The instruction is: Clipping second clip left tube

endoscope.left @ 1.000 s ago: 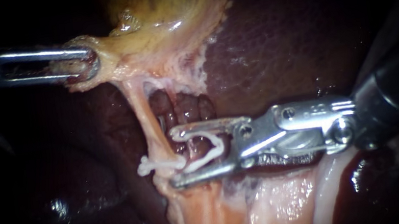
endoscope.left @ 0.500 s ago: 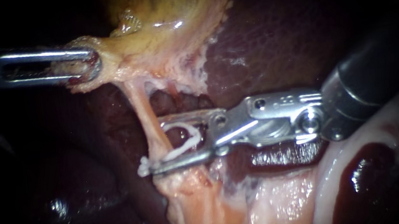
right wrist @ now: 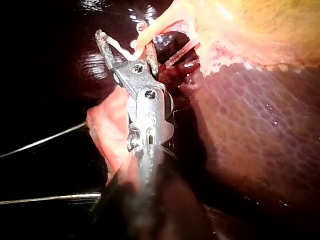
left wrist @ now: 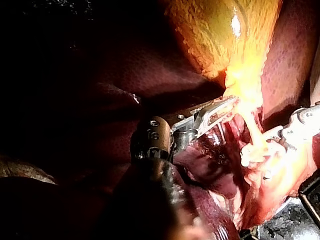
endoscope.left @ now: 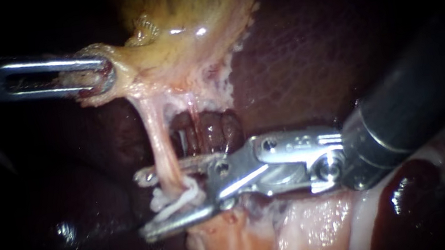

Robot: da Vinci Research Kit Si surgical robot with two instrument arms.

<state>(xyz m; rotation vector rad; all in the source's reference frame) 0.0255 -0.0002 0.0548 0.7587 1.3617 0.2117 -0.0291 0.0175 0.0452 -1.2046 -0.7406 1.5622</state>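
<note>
The left tube point(endoscope.left: 161, 144) is a pale strand running down from the yellow gallbladder point(endoscope.left: 186, 26). My left instrument point(endoscope.left: 92, 73) comes in from the left, its jaws shut on the gallbladder's pale lower edge and holding the tube taut. My right instrument point(endoscope.left: 170, 201) reaches across from the right. Its jaws stand wide apart on either side of the tube, carrying an open white clip point(endoscope.left: 186, 197). More white clip material point(endoscope.left: 158, 199) lies on the tube just beside it. The right wrist view shows these jaws point(right wrist: 127, 47) at the tube point(right wrist: 155, 27).
Dark red liver point(endoscope.left: 305, 56) lies behind and to the right. A second thin strand point(endoscope.left: 195, 125) runs just right of the left tube. Pale pink tissue point(endoscope.left: 238, 243) spreads below the jaws. The left wrist view shows my left instrument point(left wrist: 220, 107) at the gallbladder point(left wrist: 220, 35).
My right instrument has slid left with its clip: the jaws were right of the tube and now straddle it. My left instrument has held its grip.
</note>
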